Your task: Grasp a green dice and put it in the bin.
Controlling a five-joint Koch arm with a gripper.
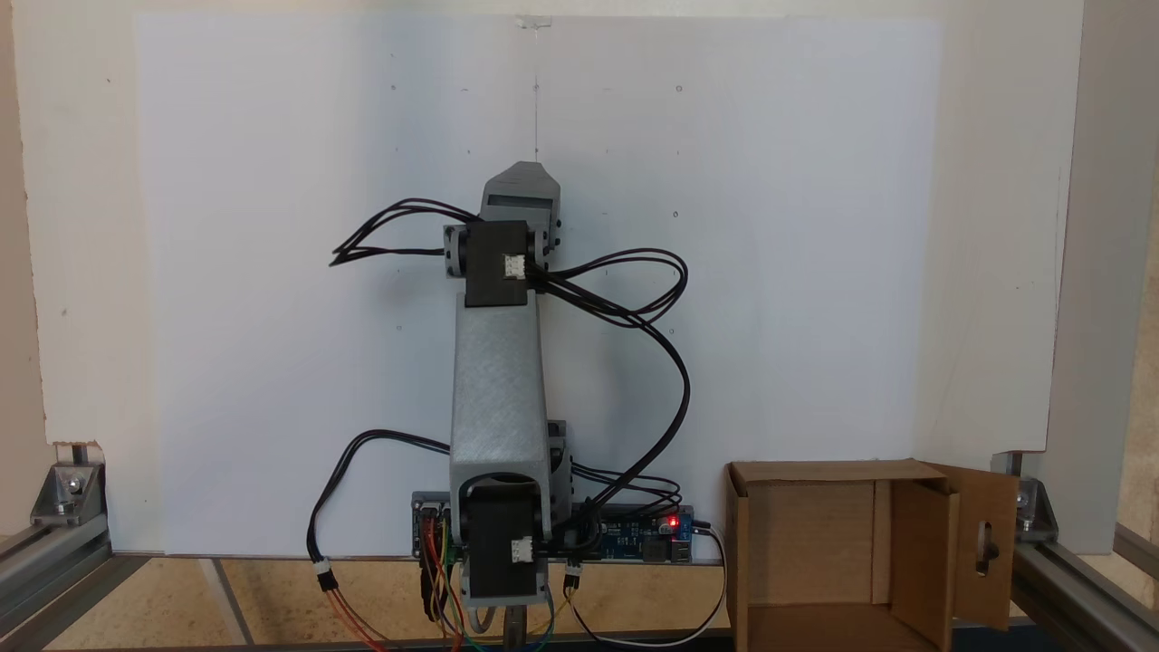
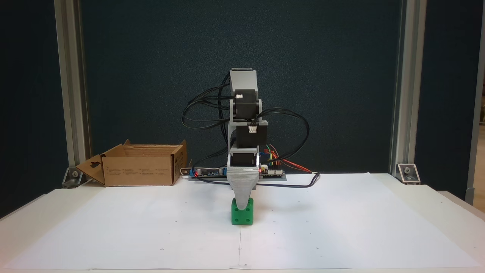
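The green dice (image 2: 242,217) stands on the white paper near the middle of the table, straight in front of the arm's base. My gripper (image 2: 243,204) points straight down onto it, and the grey wedge-shaped jaw covers the top middle of the dice's front face. The jaws lie one behind the other, so I cannot tell whether they are open or shut. From above, the arm (image 1: 498,380) reaches out over the paper and hides the dice. The bin (image 2: 138,174), a brown cardboard box with its flaps open, sits at the back left; in the other fixed view the bin (image 1: 738,561) is at the lower right.
A controller board (image 1: 647,536) with a red light and coloured wires sits at the arm's base. Black cables (image 2: 291,125) loop out on both sides of the arm. Aluminium frame posts (image 2: 401,94) stand at the table's back corners. White paper (image 2: 341,227) covers the table around the dice.
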